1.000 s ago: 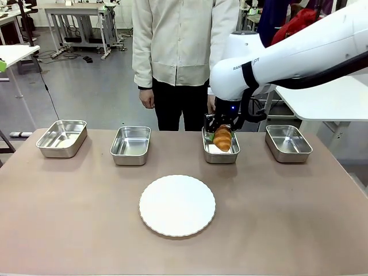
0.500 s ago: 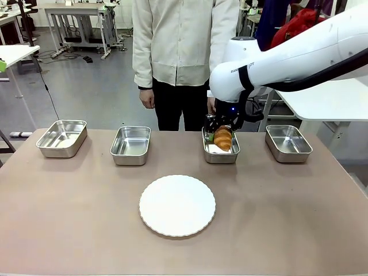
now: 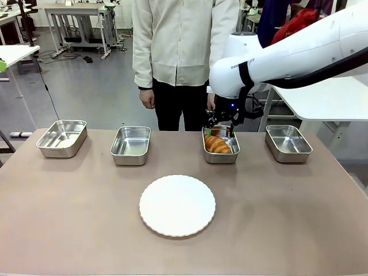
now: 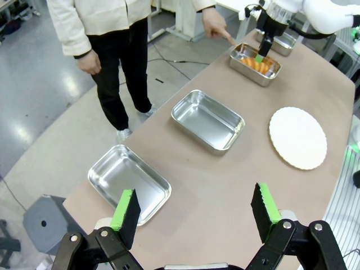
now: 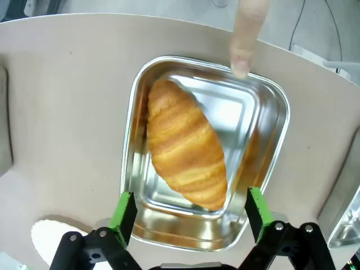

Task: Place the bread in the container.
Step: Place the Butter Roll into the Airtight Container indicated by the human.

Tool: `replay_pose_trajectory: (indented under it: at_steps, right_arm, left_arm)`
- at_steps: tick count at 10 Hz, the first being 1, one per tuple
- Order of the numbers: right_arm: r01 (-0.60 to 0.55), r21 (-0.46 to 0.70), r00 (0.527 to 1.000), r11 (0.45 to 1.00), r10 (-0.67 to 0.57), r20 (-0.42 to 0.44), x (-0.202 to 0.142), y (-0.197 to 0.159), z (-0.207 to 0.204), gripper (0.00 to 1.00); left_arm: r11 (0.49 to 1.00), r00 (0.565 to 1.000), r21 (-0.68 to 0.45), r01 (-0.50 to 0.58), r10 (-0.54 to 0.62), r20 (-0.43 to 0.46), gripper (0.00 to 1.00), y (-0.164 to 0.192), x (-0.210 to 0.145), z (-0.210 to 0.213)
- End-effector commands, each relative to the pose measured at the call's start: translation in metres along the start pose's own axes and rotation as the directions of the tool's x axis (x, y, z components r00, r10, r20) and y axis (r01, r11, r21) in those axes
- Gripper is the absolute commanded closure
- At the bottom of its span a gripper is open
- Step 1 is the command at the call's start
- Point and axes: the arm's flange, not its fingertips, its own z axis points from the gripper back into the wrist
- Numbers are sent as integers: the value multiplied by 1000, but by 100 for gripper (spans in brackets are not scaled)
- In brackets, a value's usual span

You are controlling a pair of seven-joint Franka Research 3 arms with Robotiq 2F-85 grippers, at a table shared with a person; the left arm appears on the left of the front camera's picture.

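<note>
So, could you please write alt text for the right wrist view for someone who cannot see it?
A golden-brown croissant lies inside a shiny rectangular steel pan on a tan table, directly below the open right gripper, whose green-padded fingers flank the pan's near end. A person's fingertip points at the pan's far rim.

Front view: fixed, looks across the table at the person.
Left wrist view: high, far back, slants along the row of pans.
Right wrist view: close, straight down.
Shared: pan holding the croissant.
</note>
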Motion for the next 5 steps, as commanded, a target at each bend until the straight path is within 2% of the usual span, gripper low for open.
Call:
replay_pose_trajectory:
  at_steps: [1, 5]
  right_arm:
    - [-12, 3, 1000, 1000, 12, 1, 1, 1, -6, 0]
    - [-12, 3, 1000, 1000, 12, 1, 1, 1, -6, 0]
  left_arm:
    - [1000, 1000, -6, 14, -14, 11, 0, -1, 0, 0]
    - [1000, 1000, -6, 14, -14, 11, 0, -1, 0, 0]
